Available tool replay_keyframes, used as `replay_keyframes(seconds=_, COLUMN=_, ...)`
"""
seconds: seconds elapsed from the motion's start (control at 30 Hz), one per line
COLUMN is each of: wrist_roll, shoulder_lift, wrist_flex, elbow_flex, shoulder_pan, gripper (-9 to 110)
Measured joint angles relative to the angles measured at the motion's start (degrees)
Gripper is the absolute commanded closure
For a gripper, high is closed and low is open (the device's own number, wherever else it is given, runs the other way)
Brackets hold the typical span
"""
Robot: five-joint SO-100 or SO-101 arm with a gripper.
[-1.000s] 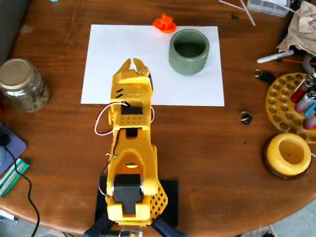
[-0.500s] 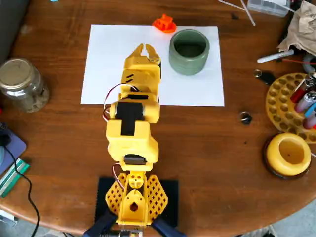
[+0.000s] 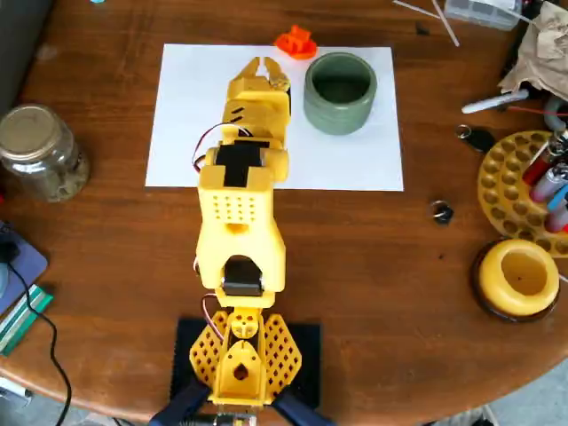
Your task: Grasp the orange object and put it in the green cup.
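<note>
The small orange object (image 3: 295,42) lies at the top edge of the white sheet (image 3: 186,98), just up and left of the sage-green cup (image 3: 340,91). The cup stands upright on the sheet with a dark inside. My yellow gripper (image 3: 264,65) reaches over the sheet, its tips a short way below and left of the orange object and just left of the cup. The fingers stand a little apart with nothing between them.
A glass jar (image 3: 37,151) stands at the left. A round yellow holder (image 3: 520,278) and a yellow rack of pens (image 3: 525,182) are at the right. Small metal bits (image 3: 442,212) lie on the wooden table, and clutter fills the top right corner.
The arm has stretched forward across the sheet, carrying the gripper up and slightly right toward the orange object. The object and cup have not moved.
</note>
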Motion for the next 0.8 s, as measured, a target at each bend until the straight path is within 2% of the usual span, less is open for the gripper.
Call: replay_keyframes(seconds=0.8, wrist_roll=0.00, shoulder_lift=-17.05, wrist_flex=10.63, elbow_flex=-27.25, shoulder_pan=2.72, gripper=101)
